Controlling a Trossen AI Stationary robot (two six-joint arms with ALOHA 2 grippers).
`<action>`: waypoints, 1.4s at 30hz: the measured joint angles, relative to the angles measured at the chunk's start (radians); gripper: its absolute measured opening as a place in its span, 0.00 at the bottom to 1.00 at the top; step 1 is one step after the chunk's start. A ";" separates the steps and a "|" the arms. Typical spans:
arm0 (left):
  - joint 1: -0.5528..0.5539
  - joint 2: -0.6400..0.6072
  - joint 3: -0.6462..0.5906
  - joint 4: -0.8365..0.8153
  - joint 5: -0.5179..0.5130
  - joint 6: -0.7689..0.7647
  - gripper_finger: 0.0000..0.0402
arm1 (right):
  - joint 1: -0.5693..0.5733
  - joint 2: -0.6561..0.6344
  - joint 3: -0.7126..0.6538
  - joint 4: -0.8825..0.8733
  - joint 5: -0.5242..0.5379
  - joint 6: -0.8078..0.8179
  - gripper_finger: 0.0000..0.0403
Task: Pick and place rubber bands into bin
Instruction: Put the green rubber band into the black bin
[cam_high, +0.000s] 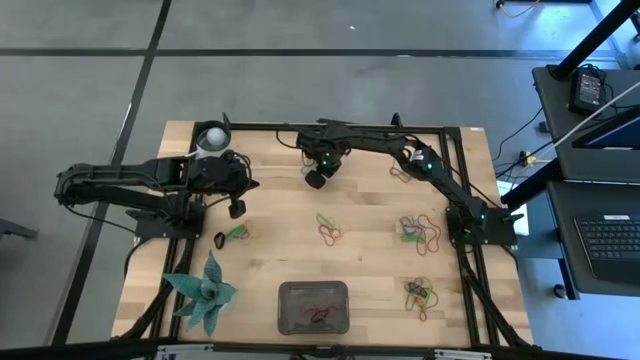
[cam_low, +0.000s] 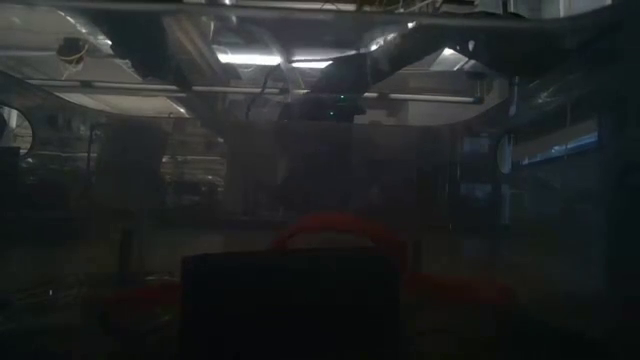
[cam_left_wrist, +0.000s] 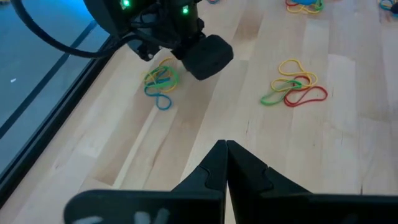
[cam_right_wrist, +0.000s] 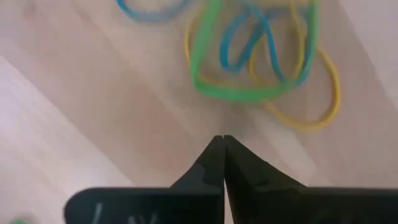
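The bin (cam_high: 313, 306), a dark grey tray near the table's near edge, holds a red and a black band. Loose rubber bands lie in clusters at the middle (cam_high: 329, 230), on the right (cam_high: 420, 232), at the near right (cam_high: 417, 292) and on the left (cam_high: 232, 235). My right gripper (cam_high: 317, 178) is shut near the far edge, its tips (cam_right_wrist: 222, 140) low over the wood, just short of a green, blue and yellow cluster (cam_right_wrist: 261, 56); no band shows between the fingers. My left gripper (cam_high: 237, 208) is shut (cam_left_wrist: 225, 146) above the table's left part, holding nothing.
A white round cup (cam_high: 211, 138) stands at the far left corner. A teal star-shaped plant (cam_high: 205, 292) sits near the near left corner. Black rails (cam_high: 460, 180) frame the table. In the left wrist view the right arm's gripper (cam_left_wrist: 199, 53) hangs over its cluster (cam_left_wrist: 160, 84).
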 joint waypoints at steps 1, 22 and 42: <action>0.000 0.000 0.000 0.000 0.000 0.000 0.00 | 0.003 -0.003 0.000 -0.008 0.001 0.000 0.01; 0.000 0.000 0.000 0.000 0.019 -0.007 0.00 | 0.044 -0.014 0.021 0.194 0.018 -0.143 0.24; 0.000 0.000 0.000 -0.001 0.019 -0.009 0.00 | 0.049 0.047 0.071 0.067 0.079 -0.099 0.03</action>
